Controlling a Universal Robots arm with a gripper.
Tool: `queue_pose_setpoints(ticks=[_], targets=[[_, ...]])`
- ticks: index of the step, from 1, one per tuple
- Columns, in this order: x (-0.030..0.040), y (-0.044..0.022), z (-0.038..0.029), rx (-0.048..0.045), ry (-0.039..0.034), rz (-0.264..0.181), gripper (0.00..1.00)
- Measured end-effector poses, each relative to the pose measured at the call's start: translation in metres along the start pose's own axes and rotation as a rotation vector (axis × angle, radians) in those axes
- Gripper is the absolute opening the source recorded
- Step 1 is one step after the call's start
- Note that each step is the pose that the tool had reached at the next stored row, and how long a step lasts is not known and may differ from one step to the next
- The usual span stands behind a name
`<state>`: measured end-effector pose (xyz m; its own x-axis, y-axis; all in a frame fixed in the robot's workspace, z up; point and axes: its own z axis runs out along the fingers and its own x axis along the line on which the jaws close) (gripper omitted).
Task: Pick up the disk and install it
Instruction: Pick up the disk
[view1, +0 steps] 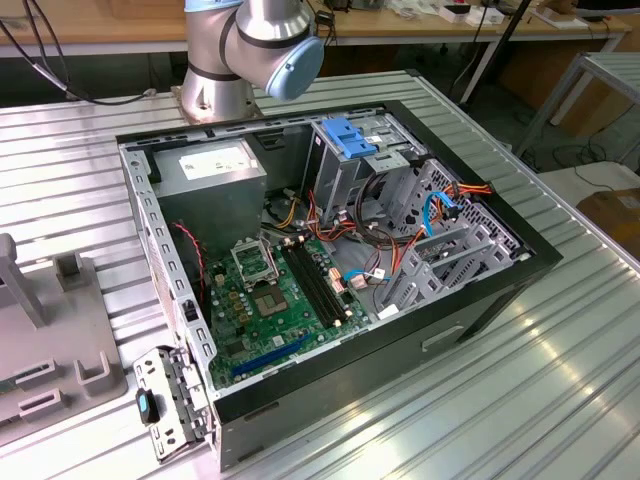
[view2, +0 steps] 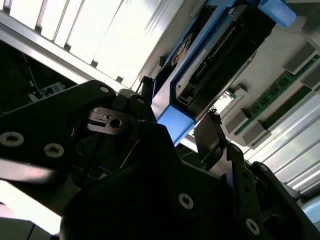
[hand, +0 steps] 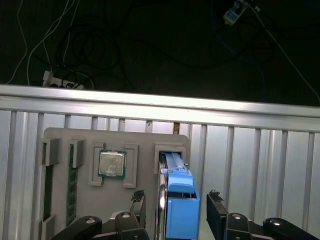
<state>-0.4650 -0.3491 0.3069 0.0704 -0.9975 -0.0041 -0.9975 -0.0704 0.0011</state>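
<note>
The disk (hand: 181, 210) stood edge-on in the grey holder (hand: 115, 137), long axis running straight away from the claw (hand: 176, 197), whose fingers were spread either side, unclamped.

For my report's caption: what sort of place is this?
Probably a robotics lab bench for computer assembly: an open computer case on a ribbed metal table, a robot arm, and a grey parts tray.

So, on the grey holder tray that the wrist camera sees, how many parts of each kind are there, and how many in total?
Disk: 1
Processor chip: 1
Memory sticks: 2
Total: 4, all sitting in slots of the grey holder tray
</note>
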Motion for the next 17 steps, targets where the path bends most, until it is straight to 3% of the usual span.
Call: queue_pose_setpoints(ticks=[10, 13, 17], targets=[[0.0000, 0.0002, 0.0000, 0.0000, 0.0000, 0.000, 0.60], [0.0000, 0.0003, -0.0001, -0.0002, 0.0001, 0.000, 0.40], [0.0000, 0.0004, 0.0000, 0.0000, 0.0000, 0.000, 0.37]])
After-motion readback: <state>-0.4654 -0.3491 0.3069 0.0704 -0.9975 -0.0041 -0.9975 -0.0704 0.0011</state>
